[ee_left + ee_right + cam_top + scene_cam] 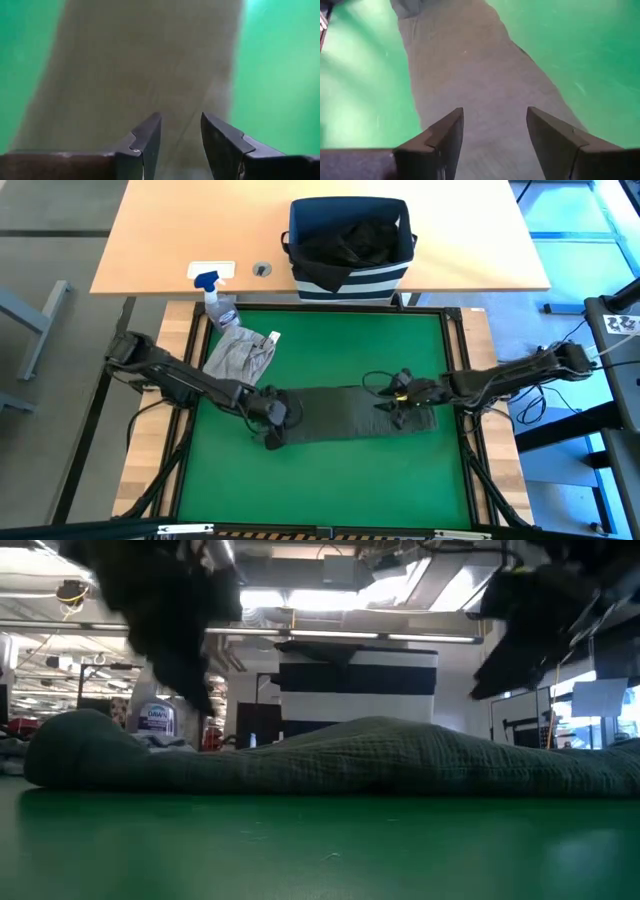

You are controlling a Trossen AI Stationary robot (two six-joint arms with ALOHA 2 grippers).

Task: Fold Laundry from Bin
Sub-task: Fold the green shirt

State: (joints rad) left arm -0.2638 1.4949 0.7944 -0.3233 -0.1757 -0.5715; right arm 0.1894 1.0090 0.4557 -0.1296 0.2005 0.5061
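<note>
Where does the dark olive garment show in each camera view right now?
High: dark olive garment, flat strip mid-mat between both arms.
Low: long low mound across the frame.
Left wrist: beyond the open fingers.
Right wrist: beyond the open fingers.
Shared landmark: green mat.

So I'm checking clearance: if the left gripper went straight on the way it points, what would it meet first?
Most likely the dark olive cloth just beyond the open left gripper; depth is unclear.

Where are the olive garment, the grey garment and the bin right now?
Olive garment (pixel 345 412): high view, middle of the folded strip on the green mat.
Grey garment (pixel 238 356): high view, centre of the crumpled pile.
Bin (pixel 349 280): high view, striped front wall.
</note>
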